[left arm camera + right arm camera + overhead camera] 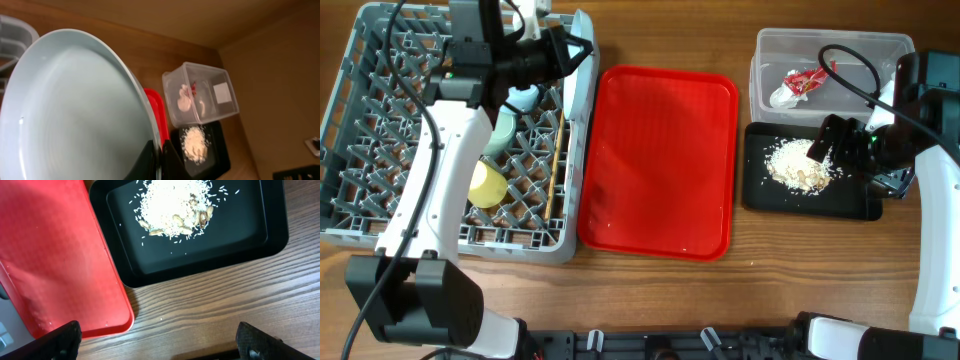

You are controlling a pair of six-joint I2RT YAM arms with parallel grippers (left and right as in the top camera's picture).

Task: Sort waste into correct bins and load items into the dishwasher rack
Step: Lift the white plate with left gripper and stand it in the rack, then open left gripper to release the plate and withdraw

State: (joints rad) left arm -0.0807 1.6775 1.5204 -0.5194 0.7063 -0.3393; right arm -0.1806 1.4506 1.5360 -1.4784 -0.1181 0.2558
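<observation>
At the left end of the bench sits the grey rack point(360, 130), with a yellow cup point(487, 184), a green bowl point(503, 130), a pale blue bowl point(523, 98) and chopsticks point(554, 170) inside. The left hand point(161, 162) is clamped on the rim of the white plate point(582, 75), which stands on edge along the rack's right side. A red tray point(660, 160) lies mid-bench. Towards the right end, a clear tub point(880, 50) at the far edge holds the red-and-white wrapper point(800, 83). Just in front of it, the black tray point(760, 195) holds the food scraps point(800, 165). The right hand point(157, 347) hangs over that tray, spread wide and holding nothing.
</observation>
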